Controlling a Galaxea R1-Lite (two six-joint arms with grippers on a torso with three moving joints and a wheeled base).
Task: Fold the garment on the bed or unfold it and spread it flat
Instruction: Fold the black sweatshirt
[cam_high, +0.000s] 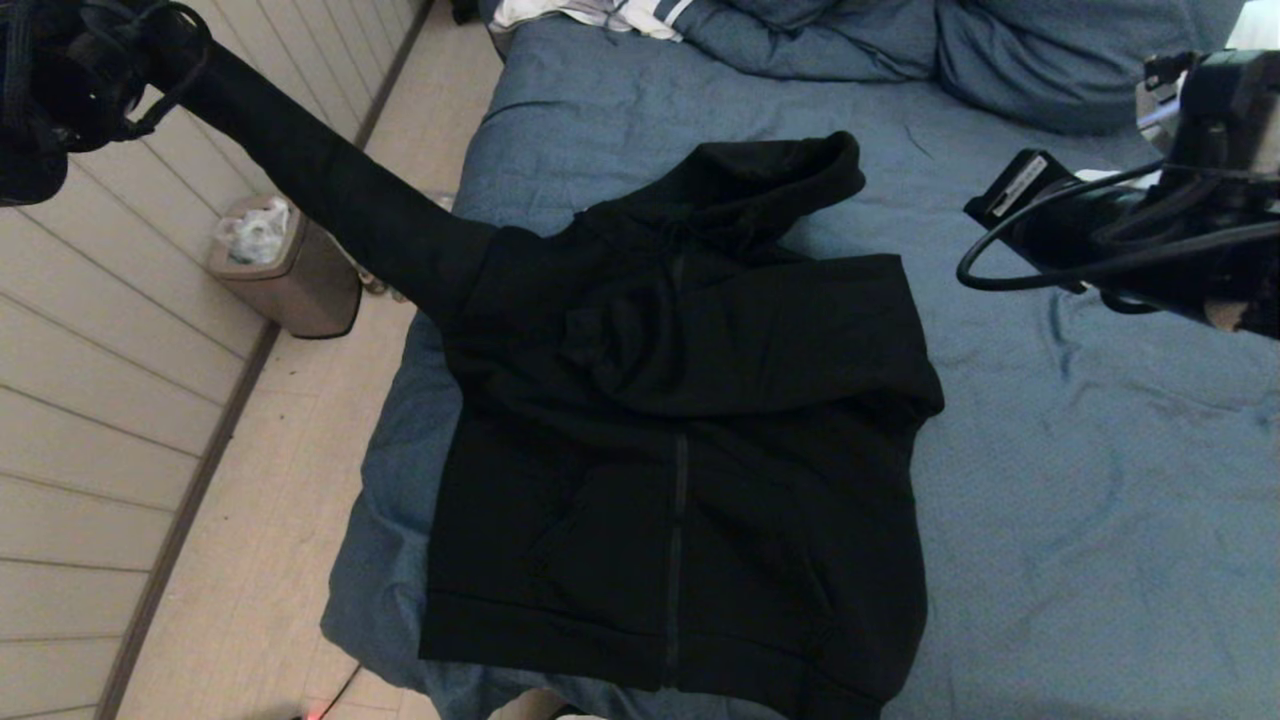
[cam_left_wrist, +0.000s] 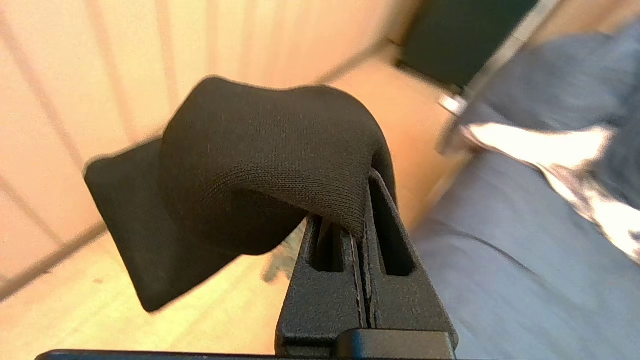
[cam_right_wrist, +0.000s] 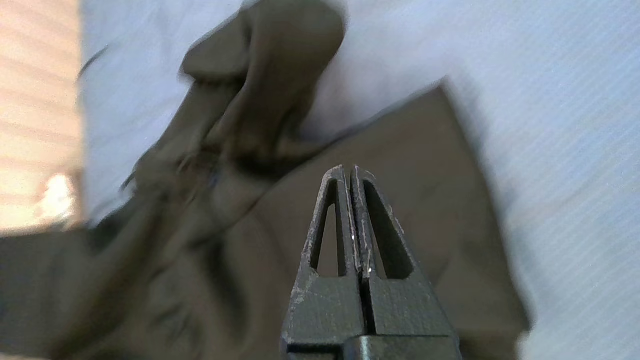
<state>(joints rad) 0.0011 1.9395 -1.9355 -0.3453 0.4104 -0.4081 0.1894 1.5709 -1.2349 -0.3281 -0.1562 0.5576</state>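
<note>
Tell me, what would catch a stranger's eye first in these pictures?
Probably the black garment lying front-up on the blue bed, near its left edge, with one sleeve stretched up and out over the floor. The left gripper is shut on that sleeve's cuff, high at the robot's left. The right gripper hangs shut and empty above the garment's right side.
</note>
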